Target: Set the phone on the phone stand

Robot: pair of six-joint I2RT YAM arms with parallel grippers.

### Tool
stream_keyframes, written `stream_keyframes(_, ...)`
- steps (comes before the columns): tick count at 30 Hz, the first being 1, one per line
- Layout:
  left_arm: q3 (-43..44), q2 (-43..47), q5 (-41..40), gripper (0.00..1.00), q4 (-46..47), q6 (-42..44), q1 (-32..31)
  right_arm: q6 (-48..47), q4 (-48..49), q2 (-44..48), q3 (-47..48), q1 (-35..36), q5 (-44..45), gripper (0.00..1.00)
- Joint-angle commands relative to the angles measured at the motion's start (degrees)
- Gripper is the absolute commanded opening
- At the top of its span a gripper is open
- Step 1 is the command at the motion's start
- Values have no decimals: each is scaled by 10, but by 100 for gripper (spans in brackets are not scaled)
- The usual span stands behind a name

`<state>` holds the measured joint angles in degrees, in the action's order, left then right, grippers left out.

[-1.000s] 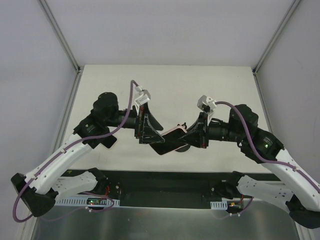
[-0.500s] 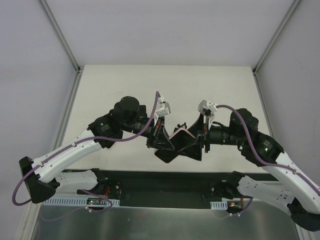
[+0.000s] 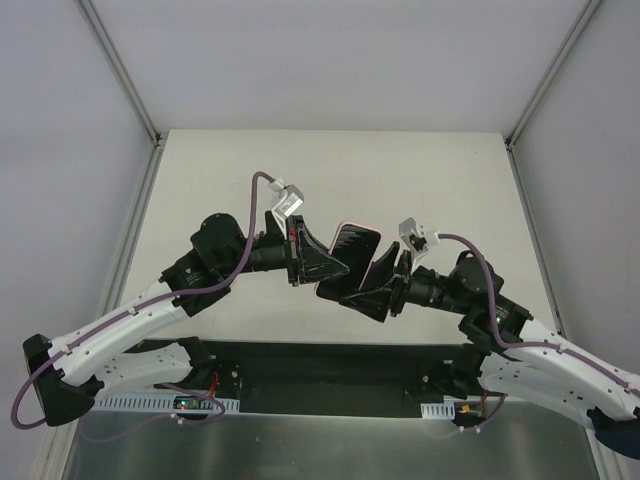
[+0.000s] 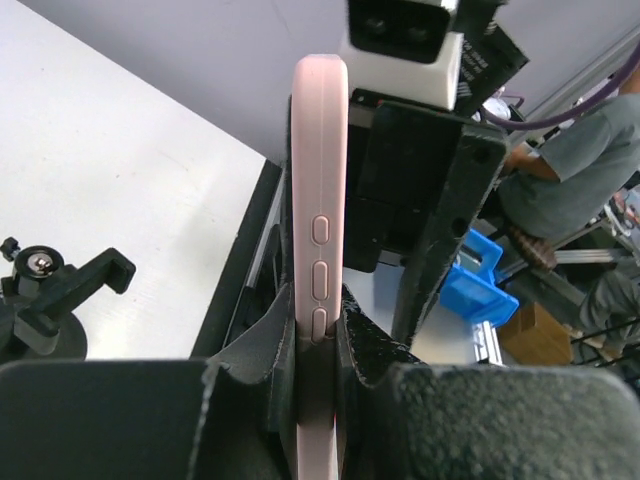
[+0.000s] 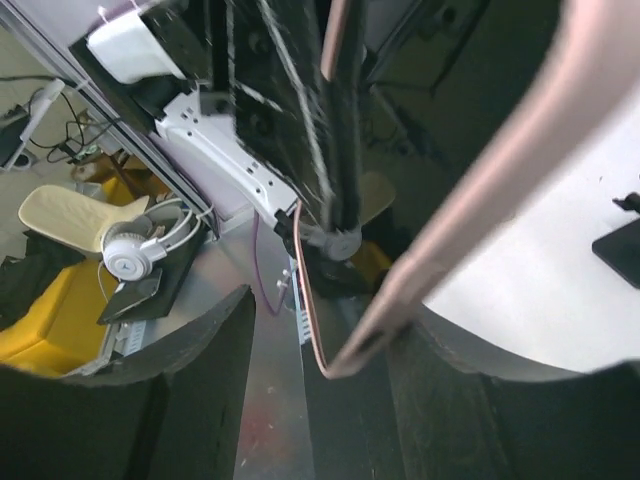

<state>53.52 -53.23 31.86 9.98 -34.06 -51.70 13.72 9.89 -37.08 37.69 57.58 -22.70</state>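
Top external view. Your left gripper (image 3: 328, 264) sits just short of table centre. It is pressed onto the phone (image 3: 356, 243), which is in a pink case. The phone sticks out of the claw toward 2 o'clock and is held up off the table (image 3: 420, 170).

Left wrist view. The phone stands edge-on and upright in the middle of the frame. Its lower part is pinched between the two black fingers (image 4: 255, 345), one on each broad face. Three side buttons face the lens just above the grip. The pink edge runs on toward 12 o'clock, clear of the fingers.

Your right gripper (image 3: 372, 285) lies at about 5 o'clock of the phone, just beside it and pointing toward 10 o'clock. Its claw is spread. In the right wrist view both dark fingers (image 5: 170, 390) stand wide apart. One rounded corner of the phone dips into the gap between them. You cannot tell from these views whether either finger touches the case.

The phone stand (image 4: 45, 300) is a small black bracket on a round base. In the left wrist view it stands on the white table at 8 o'clock of the phone, well apart from it. You cannot pick it out from above because the grippers cover that spot.

The phone is not on the stand.
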Motion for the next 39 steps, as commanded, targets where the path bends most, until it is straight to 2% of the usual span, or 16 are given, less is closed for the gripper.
stream_keyframes(1, -19, 2, -14, 0, 171, -80, -1, 10, 82, -12, 33, 8, 13, 48)
stream_keyframes(3, -21, -7, -6, 0, 191, -93, -1, 22, 104, -18, 30, 9, 11, 30)
stream_keyframes(4, -21, -9, -3, 0, 194, -95, -1, 23, 104, -21, 33, 10, 3, 1)
stream_keyframes(6, -14, -8, -7, 7, 165, -100, -1, 18, 91, -21, 36, 10, -2, 1)
stream_keyframes(8, 16, -12, 1, 33, 122, -80, 0, 11, 80, -15, 34, 12, -6, 1)
stream_keyframes(14, 123, -71, 64, 39, -39, -35, 2, -46, -44, -5, 77, 12, -50, 1)
stream_keyframes(19, 154, -112, 136, 17, -60, -21, 1, -55, -95, -4, 86, 12, -52, 1)
stream_keyframes(25, 148, -102, 137, 14, -87, 22, 1, -50, -96, -11, 84, 12, -57, 1)
stream_keyframes(27, 148, -99, 131, 0, -97, 37, 1, -47, -96, -18, 84, 13, -60, 1)
stream_keyframes(28, 146, -95, 122, 0, -97, 41, 0, -47, -96, -20, 86, 13, -55, 6)
stream_keyframes(29, 145, -91, 85, 0, -113, 54, 1, -47, -114, -20, 90, 13, -40, 22)
stream_keyframes(31, 148, -65, -3, 0, -174, 77, 1, -48, -184, -9, 101, 13, 70, 70)
stream_keyframes(32, 149, -53, -121, 0, -198, 100, 1, -41, -214, -1, 103, 13, 125, 79)
stream_keyframes(34, 142, -7, -222, 0, -250, 129, 1, 1, -303, 24, 102, 12, 298, 99)
stream_keyframes(36, 129, 39, -325, 0, -266, 138, 1, 24, -380, 35, 106, 13, 400, 97)
stream_keyframes(39, 103, 80, -370, 0, -271, 152, 1, 64, -459, 7, 122, 13, 461, 97)
